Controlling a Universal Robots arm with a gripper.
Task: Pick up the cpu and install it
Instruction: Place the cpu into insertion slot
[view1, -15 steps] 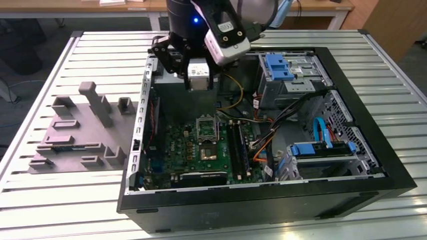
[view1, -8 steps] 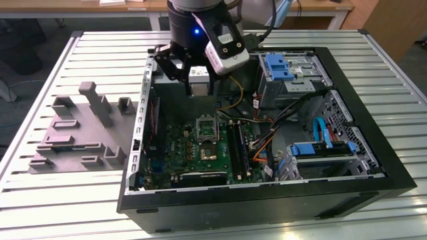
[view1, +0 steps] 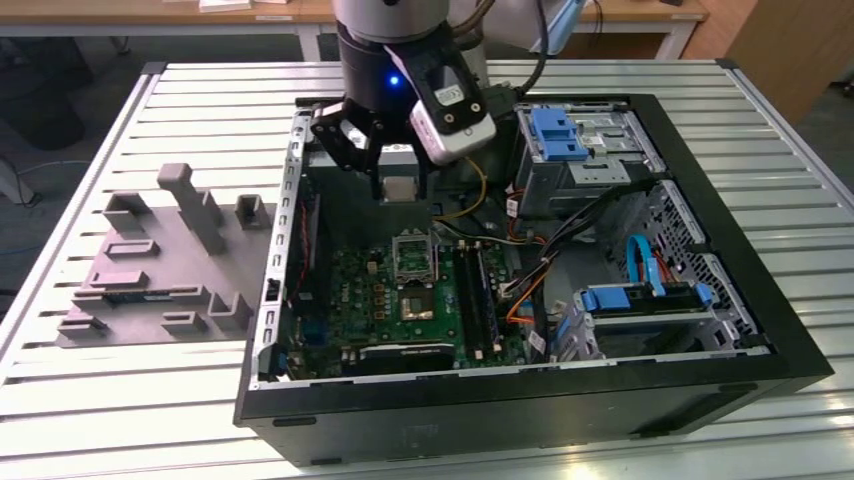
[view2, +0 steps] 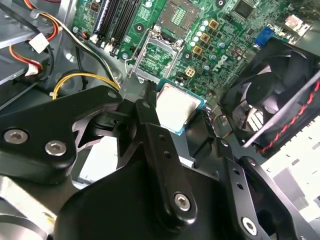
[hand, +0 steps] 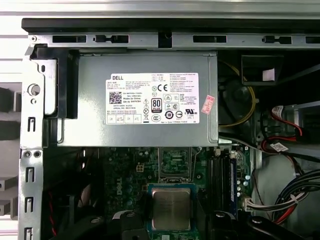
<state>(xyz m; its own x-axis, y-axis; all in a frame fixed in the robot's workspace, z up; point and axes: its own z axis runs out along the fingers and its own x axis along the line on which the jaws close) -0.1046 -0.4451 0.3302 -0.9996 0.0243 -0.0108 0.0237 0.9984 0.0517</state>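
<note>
Plainly, the gripper (view1: 398, 182) is clamped on the cpu (hand: 171, 209) by two opposite edges, with the silvery top left bare. The chip hangs inside the computer case (view1: 534, 405), above the green motherboard (view1: 394, 305) and near the empty socket (view1: 414, 256) — apart from it, not seated. It looks light, stiff and slick — and fragile on its underside, I judge — so a level hold on the rim suits it best. The grey tray (view1: 147, 275) lies outside the case, on the exterior view's left.
</note>
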